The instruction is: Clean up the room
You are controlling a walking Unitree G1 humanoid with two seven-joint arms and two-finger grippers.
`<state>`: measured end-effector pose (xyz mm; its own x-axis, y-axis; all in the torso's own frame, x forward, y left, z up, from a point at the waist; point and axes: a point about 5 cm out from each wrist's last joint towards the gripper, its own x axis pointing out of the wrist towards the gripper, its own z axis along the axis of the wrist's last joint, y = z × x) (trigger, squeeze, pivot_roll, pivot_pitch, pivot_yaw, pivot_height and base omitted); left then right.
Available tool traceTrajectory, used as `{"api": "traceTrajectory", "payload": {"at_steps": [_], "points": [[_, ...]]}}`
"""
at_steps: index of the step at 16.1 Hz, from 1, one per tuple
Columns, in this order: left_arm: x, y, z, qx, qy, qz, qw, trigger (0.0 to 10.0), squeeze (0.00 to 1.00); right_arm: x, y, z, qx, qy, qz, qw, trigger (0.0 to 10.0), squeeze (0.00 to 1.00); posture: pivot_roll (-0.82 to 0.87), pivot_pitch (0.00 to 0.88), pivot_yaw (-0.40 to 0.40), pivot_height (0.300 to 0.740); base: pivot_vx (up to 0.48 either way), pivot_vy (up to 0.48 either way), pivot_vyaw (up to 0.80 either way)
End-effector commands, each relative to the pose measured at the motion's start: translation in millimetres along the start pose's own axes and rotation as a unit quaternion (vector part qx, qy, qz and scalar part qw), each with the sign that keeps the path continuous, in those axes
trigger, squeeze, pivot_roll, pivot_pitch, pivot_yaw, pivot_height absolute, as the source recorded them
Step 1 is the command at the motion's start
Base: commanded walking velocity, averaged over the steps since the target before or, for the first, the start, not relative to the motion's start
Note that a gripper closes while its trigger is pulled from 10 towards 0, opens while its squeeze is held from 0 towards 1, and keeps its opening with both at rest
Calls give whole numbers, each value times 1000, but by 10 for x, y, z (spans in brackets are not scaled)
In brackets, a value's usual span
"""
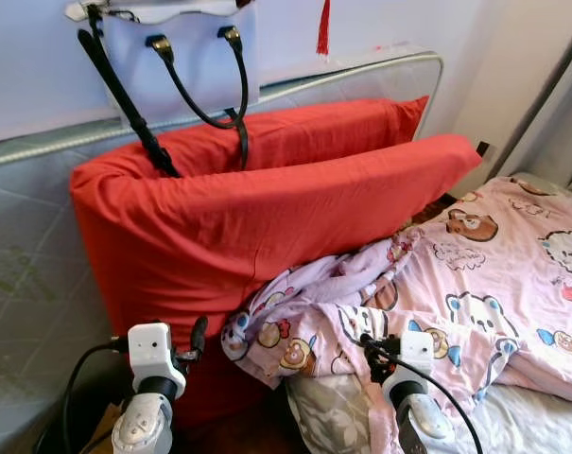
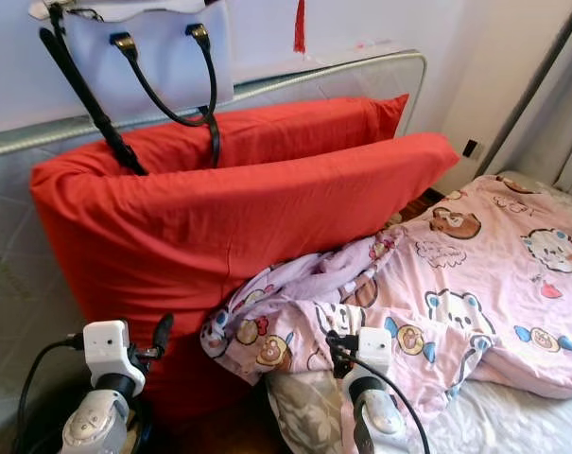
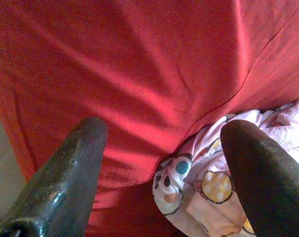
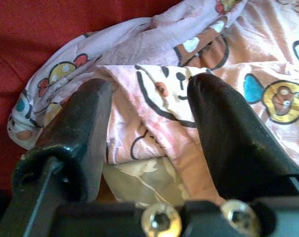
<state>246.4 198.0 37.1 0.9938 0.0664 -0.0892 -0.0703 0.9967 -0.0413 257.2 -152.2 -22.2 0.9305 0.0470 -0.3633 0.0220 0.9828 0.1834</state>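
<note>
A pink quilt (image 1: 494, 274) with cartoon animals lies rumpled over the bed, its bunched corner (image 1: 295, 331) resting against a big red folded mattress pad. The pad leans on an upright mattress. My left gripper (image 3: 164, 128) is open, low in front of the red pad, with the quilt corner (image 3: 198, 187) just beyond one finger. My right gripper (image 4: 149, 84) is open at the quilt's near edge, with folds of pink fabric (image 4: 154, 118) lying between its fingers. In the left eye view the left gripper (image 1: 197, 339) and right gripper (image 1: 372, 352) sit at the bottom.
A white handbag (image 1: 186, 57) with black handles hangs over the top of the red pad. The grey upright mattress (image 1: 30, 246) runs behind. A patterned grey pillow (image 1: 331, 411) shows under the quilt. A curtain (image 1: 560, 123) and a wall socket (image 1: 481, 148) are at right.
</note>
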Motion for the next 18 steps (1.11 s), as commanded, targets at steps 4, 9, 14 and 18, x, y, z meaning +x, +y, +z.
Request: {"api": "traceTrajectory", "payload": {"at_steps": [4,9,14,18], "points": [[-13,3,0,-1,-1,-3,1000,10000,0,8,-5,35,-16,-8,-3,1000,10000,0,63,0,-73,675,0,0,0],[-6,-7,-6,2,2,-3,1000,10000,0,16,24,75,-15,-24,5,1000,10000,0,67,0,-77,657,0,0,0],[-14,-14,-16,5,4,-5,1000,10000,0,1,66,53,-18,-24,15,999,10000,0,64,0,-78,657,0,0,0],[-15,-16,-21,5,5,-6,1000,10000,0,2,84,44,-19,-19,18,999,10000,0,64,0,-78,657,0,0,0]]}}
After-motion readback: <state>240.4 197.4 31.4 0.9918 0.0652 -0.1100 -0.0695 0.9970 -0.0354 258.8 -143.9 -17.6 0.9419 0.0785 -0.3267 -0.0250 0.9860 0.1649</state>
